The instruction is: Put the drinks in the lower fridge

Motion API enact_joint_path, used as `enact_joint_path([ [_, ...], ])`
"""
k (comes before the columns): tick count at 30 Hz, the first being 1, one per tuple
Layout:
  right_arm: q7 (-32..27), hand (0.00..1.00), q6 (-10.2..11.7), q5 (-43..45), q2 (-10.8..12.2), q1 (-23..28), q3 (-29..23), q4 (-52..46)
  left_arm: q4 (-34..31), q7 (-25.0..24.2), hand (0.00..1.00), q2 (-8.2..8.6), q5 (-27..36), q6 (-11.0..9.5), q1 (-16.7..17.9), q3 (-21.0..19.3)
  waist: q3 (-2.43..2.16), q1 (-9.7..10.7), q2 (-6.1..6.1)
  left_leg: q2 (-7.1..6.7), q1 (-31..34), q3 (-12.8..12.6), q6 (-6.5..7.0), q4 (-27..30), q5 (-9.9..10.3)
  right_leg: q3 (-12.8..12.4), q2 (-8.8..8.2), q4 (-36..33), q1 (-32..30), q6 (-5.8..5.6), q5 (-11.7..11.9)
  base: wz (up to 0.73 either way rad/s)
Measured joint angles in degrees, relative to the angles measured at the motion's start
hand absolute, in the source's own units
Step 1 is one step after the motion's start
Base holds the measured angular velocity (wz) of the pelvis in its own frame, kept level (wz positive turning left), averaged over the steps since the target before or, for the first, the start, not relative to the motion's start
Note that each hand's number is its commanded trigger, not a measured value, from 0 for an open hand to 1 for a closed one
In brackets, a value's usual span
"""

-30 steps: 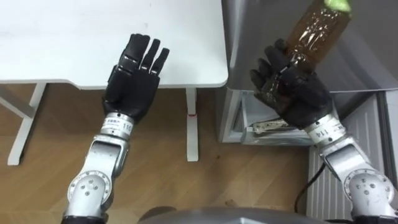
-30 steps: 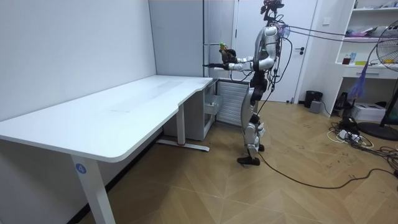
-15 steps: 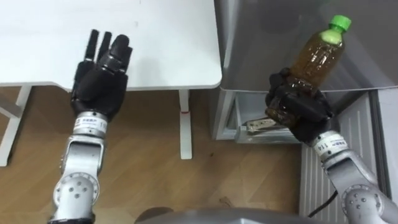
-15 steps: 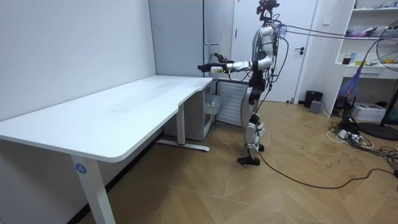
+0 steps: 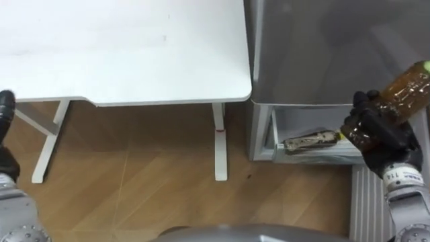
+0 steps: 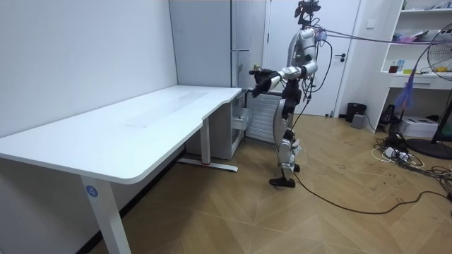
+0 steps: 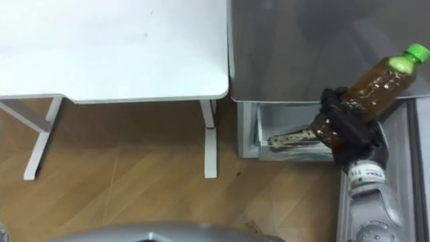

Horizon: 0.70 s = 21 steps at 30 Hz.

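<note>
A brown drink bottle (image 7: pixel 376 84) with a green cap is held tilted, cap up and to the right, with my right hand (image 7: pixel 346 131) shut round its lower half. It hangs in front of the grey fridge (image 7: pixel 302 47), above the fridge's open lower compartment (image 7: pixel 289 121), where a flat packet (image 7: pixel 292 139) lies. My left hand (image 5: pixel 5 158) is a dark sliver at the left edge, over the floor below the table. In the room view I stand at the fridge (image 6: pixel 247 42), both arms raised before my chest.
The white table (image 5: pixel 121 47) butts against the fridge's left side, its leg (image 5: pixel 220 144) close to the compartment. A ribbed white panel (image 5: pixel 366 202) stands at the lower right. Bare wooden floor (image 5: pixel 134 168) lies under the table.
The left hand has swung left, off the table to the view's edge. The right hand with the bottle has shifted right and lower. In the room view the arms have drawn back toward the body.
</note>
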State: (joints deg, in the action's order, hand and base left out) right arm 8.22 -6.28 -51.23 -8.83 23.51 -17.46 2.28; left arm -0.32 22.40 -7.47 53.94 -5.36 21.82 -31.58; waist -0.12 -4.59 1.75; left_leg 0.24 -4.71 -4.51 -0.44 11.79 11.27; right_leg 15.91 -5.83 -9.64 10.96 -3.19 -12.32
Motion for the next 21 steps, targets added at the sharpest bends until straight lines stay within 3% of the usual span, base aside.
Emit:
enact_joint_path([
  [2, -1.9, 1.00, 0.0, -0.3, 0.0, 0.4, 0.3, 0.0, 1.9, 2.5, 0.00, 0.01, 0.5, -0.1, 1.8, 0.0, -0.03, -0.6, 0.06, -0.12, -0.2, 0.0, 0.04, 0.2, 0.0, 0.2, -0.12, 0.0, -0.1, -0.05, 0.0, 0.00],
  [10, -7.1, 1.00, 0.0, -3.0, 0.0, 0.7, 0.7, 0.0, 14.0, 8.3, 0.00, 0.04, 0.8, -0.3, 2.7, 3.0, 0.01, -0.5, 0.67, -0.11, 0.0, 0.9, 0.00, 0.3, 0.0, 1.4, -0.09, -0.1, 0.1, -0.07, 0.0, 0.06],
  [18, -8.4, 1.00, 0.2, -3.6, 0.0, 0.8, 2.4, 0.1, 29.7, 6.4, 0.00, 0.03, -1.9, -0.4, 2.9, 10.2, 0.09, 0.0, 0.38, -0.23, 0.2, 1.3, -0.03, 0.0, 0.0, 1.5, -0.15, 0.0, -0.1, -0.15, -0.1, 0.00],
  [21, -9.1, 1.00, 0.2, -7.5, 0.0, 0.7, 2.7, 0.2, 34.4, 4.5, 0.00, 0.11, -3.1, 0.7, 2.6, 12.2, 0.13, -0.1, 0.25, -0.32, 0.1, 1.2, -0.01, -0.1, 0.0, 1.3, -0.21, 0.0, -0.1, -0.19, -0.1, 0.00],
])
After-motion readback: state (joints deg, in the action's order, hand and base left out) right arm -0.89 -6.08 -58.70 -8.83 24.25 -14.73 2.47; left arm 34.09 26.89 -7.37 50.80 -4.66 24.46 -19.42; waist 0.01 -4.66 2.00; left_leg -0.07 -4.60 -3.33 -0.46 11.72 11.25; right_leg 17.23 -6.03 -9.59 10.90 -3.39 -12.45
